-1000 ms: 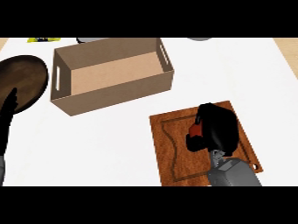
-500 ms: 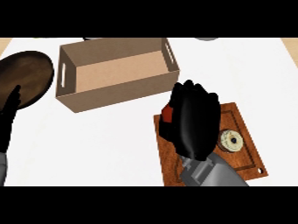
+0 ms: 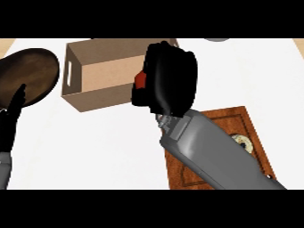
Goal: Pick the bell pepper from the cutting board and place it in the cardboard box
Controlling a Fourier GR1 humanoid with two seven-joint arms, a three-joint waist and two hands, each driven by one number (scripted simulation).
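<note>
Transfer step: the right hand (image 3: 172, 75), fingers curled round the red bell pepper (image 3: 140, 80), holds it above the right wall of the cardboard box (image 3: 92, 95), far-left of the cutting board (image 3: 245, 119); next, centre over the opening and release

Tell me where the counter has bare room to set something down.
Bare counter lies between the cardboard box, the left hand and the cutting board; also right of the box. Crowded: the pan side.
</note>
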